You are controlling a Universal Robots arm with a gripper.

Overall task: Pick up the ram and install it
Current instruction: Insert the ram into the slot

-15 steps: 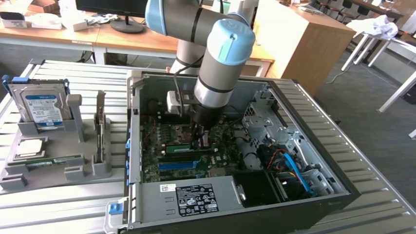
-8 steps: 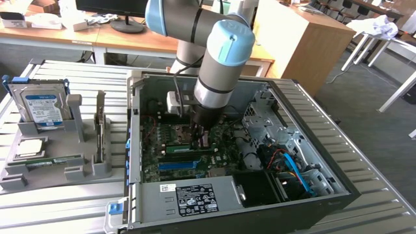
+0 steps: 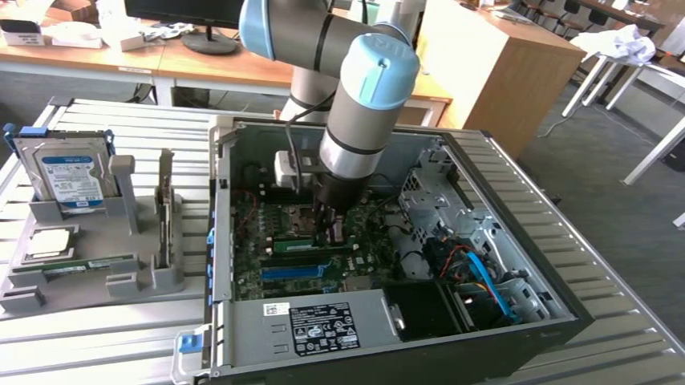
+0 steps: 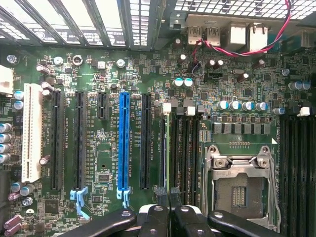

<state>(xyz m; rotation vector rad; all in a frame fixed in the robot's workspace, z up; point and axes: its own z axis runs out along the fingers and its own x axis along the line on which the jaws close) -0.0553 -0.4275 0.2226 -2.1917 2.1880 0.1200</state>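
In the exterior view, the arm reaches down into an open computer case (image 3: 514, 241) lying on its side on a slatted metal counter (image 3: 107, 120). The end effector (image 3: 326, 218) is low over the green motherboard (image 3: 310, 253), at the memory slots beside the processor socket. A power supply (image 3: 310, 325) fills the near corner of the case, and blue cables (image 3: 482, 273) run through the drive bay toward the exterior view's right. On the exterior view's left a grey holder (image 3: 86, 273) carries a hard drive (image 3: 70, 176) standing upright and a dark card (image 3: 164, 208) on edge.

In the wrist view, the end effector (image 4: 169, 217) is clenched on the ram (image 4: 168, 153), seen edge-on as a thin green strip running up from between the fingertips (image 4: 159, 212). The stick lies along a black memory slot (image 4: 174, 153), between the black expansion slot (image 4: 145, 143) and the open processor socket (image 4: 239, 182). A blue expansion slot (image 4: 123, 143) stands further off.
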